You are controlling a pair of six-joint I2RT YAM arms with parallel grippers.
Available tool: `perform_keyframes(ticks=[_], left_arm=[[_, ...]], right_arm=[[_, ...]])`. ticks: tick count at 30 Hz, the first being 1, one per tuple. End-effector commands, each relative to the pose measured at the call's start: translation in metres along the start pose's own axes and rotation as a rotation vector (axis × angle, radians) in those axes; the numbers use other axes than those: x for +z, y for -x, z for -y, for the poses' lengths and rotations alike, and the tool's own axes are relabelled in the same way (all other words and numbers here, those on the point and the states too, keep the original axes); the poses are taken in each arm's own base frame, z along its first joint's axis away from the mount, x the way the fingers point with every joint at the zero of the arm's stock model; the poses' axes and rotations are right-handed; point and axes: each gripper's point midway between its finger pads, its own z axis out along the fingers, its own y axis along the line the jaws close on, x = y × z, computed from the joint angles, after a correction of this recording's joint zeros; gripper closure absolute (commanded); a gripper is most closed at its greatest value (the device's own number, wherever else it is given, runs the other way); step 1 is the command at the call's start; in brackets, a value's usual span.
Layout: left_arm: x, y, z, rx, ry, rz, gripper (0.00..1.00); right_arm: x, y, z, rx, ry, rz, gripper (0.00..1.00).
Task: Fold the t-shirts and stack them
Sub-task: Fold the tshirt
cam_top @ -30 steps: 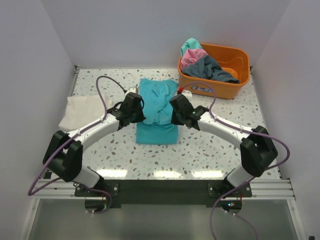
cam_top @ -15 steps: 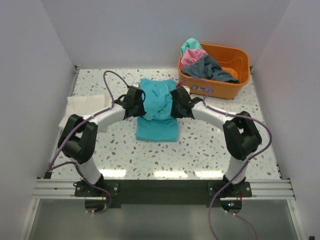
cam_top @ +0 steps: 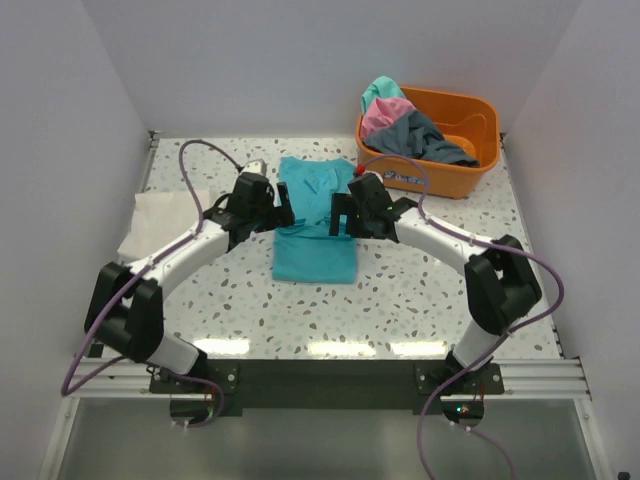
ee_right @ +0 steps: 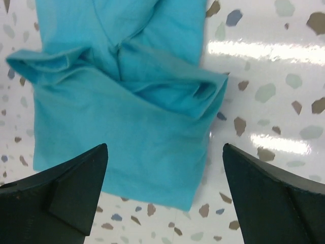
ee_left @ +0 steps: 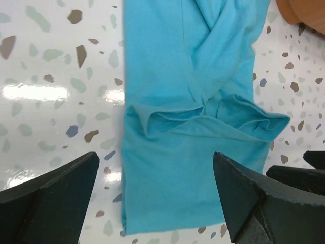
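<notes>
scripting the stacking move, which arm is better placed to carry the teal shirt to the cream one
Probably left. The cream shirt lies at the table's left side, and the left gripper hangs open at the left edge of the teal shirt. The right gripper would have to cross over.

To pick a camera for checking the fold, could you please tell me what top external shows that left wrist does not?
Only top external: the pink shirt, dark grey shirt and second teal shirt in the orange tub, and a cream-white shirt lying left. Only left wrist: the two fold pockets across the teal t-shirt, framed by the open left gripper. Both: that teal t-shirt on the speckled table, plus the tub's edge.
</notes>
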Motion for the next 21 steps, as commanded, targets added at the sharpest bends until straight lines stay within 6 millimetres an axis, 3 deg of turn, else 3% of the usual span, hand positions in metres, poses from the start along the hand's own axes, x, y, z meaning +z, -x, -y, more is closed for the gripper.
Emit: perform_keyframes(ticks=[1,2,3,7,9,10,12,13,14,16,20,21], left_arm=[[-0.03,-0.001,-0.027,-0.023,0.081,0.05,0.0],[-0.041,-0.002,-0.028,-0.038,0.07,0.062,0.0],[-0.042,-0.02,-0.039,-0.037,0.088,0.03,0.0],[-0.064,-0.048,-0.052,-0.067,0.058,0.014,0.0],[-0.069,-0.068,-0.064,-0.076,0.08,-0.021,0.0],[-0.076,-0.068,-0.065,-0.083,0.072,-0.007,0.0],[-0.079,-0.082,-0.074,-0.09,0.086,-0.026,0.0],[-0.083,-0.083,-0.074,-0.095,0.076,-0.018,0.0],[-0.085,-0.086,-0.077,-0.098,0.081,-0.025,0.0],[-0.086,-0.091,-0.079,-0.101,0.084,-0.034,0.0],[-0.087,-0.095,-0.082,-0.098,0.095,-0.043,0.0],[-0.085,-0.097,-0.083,-0.099,0.093,-0.044,0.0]], right_arm=[[-0.026,-0.014,-0.027,-0.079,0.092,0.018,0.01],[-0.026,-0.023,-0.031,-0.104,0.097,0.01,0.01],[-0.027,-0.031,-0.043,-0.136,0.115,0.008,0.01],[-0.002,-0.047,-0.057,-0.166,0.123,-0.051,0.01],[0.006,-0.04,-0.068,-0.169,0.138,-0.047,0.01],[0.02,-0.046,-0.068,-0.179,0.131,-0.073,0.02],[0.031,-0.034,-0.08,-0.183,0.14,-0.049,0.01],[0.046,-0.039,-0.079,-0.194,0.121,-0.068,0.01],[0.051,-0.02,-0.084,-0.191,0.096,-0.024,0.01],[0.061,-0.004,-0.084,-0.194,0.053,0.003,0.01],[0.075,0.049,-0.073,-0.158,-0.089,0.114,0.01],[0.08,0.053,-0.061,-0.158,-0.148,0.121,0.01]])
